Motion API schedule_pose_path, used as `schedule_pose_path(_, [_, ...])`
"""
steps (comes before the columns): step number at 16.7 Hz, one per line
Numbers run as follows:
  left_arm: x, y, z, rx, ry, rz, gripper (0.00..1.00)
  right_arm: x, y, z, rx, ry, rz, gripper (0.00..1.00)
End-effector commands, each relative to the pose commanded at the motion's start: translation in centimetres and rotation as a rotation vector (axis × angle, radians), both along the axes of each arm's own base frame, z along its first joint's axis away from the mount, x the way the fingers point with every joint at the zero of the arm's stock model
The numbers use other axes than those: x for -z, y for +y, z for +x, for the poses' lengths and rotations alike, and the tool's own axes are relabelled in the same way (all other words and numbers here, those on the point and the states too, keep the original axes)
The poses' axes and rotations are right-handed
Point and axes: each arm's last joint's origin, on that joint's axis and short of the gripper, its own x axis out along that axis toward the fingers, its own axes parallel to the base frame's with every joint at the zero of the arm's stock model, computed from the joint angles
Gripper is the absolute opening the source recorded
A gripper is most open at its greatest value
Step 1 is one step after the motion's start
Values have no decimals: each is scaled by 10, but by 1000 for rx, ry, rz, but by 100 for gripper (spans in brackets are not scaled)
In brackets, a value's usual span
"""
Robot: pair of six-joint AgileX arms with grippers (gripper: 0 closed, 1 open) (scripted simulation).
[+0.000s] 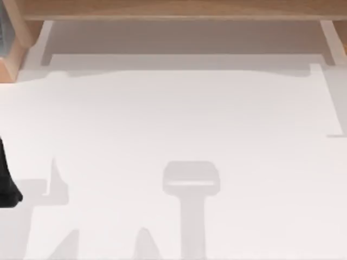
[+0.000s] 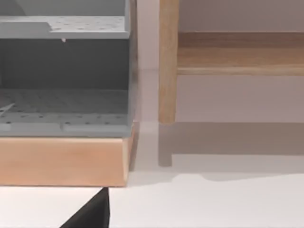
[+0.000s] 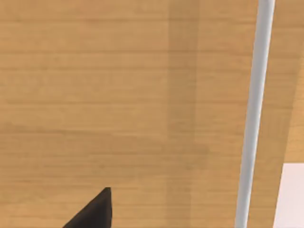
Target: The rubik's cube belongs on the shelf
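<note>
shelf: long light-brown wooden board [image 1: 179,8], far edge, pale uprights
left arm [image 1: 6,184]: parked left edge, fingers indiscernible
right gripper: out of top view, facing a wooden panel; fingers indiscernible

No readable text, labels or numbers — none on any surface.

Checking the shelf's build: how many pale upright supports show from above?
2: left support at the left end of the shelf, right support at its right end; others may be hidden beneath it.
</note>
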Motion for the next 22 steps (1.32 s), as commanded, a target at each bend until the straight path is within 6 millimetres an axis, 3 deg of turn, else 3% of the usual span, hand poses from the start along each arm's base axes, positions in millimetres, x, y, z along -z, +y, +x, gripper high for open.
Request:
schedule_pose_path(3, [0, 0, 0, 0, 0, 0, 100, 0, -2, 1, 9, 1, 2, 100])
schedule_pose_path(5, [0, 0, 0, 0, 0, 0, 100, -4, -15, 2, 61, -3, 5, 100])
schedule_pose_path(11, [0, 0, 0, 0, 0, 0, 100, -37, -88, 17, 321, 3, 94, 100])
schedule_pose_path(14, [0, 0, 0, 0, 0, 0, 100, -66, -122, 42, 409, 29, 197, 100])
schedule_pose_path(17, [0, 0, 0, 0, 0, 0, 100, -100, -142, 77, 465, 90, 343, 100])
schedule_pose_path(19, [0, 0, 0, 0, 0, 0, 100, -123, -146, 102, 495, 153, 456, 100])
schedule_pose_path(22, [0, 0, 0, 0, 0, 0, 100, -148, -137, 140, 533, 294, 641, 100])
